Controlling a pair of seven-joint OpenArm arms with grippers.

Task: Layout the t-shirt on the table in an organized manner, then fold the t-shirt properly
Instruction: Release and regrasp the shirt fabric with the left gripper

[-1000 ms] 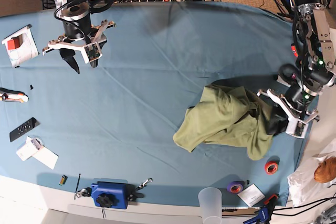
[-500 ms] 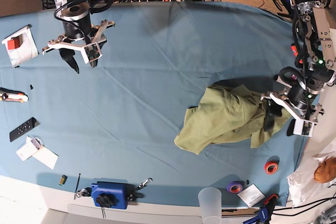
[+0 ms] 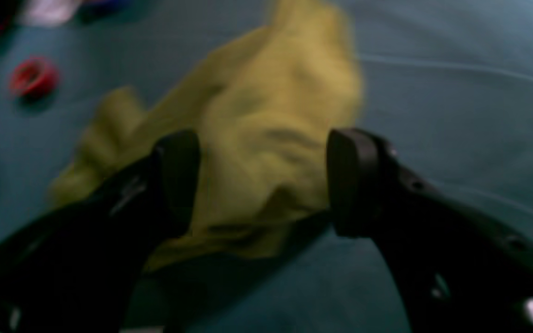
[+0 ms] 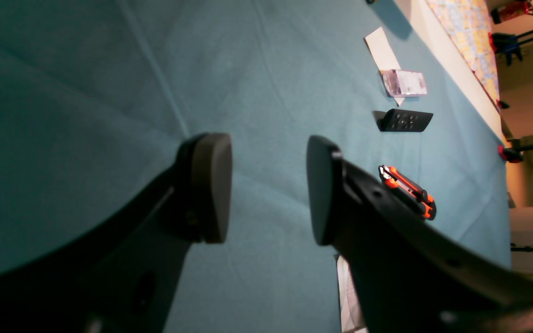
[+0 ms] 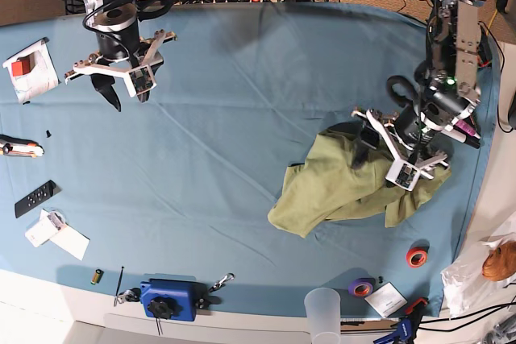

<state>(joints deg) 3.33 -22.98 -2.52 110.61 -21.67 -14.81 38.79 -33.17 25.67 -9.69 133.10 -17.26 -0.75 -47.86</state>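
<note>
The olive-green t-shirt lies crumpled in a heap on the right half of the teal table. My left gripper hovers over the heap's upper right part, open. In the blurred left wrist view its fingers stand wide apart, with the t-shirt showing beyond them and nothing between them. My right gripper hangs open above bare cloth at the far left, well away from the shirt. In the right wrist view the right gripper has only the table beneath its parted pads.
A red tape roll, a purple tape roll and a clear cup sit near the front right edge. A blue tool is at the front. A remote, an orange cutter and a white packet lie at the left.
My left gripper opened and let go of the shirt's right edge, then moved back and inward over the heap. The released cloth stayed crumpled. The right arm stayed still.
</note>
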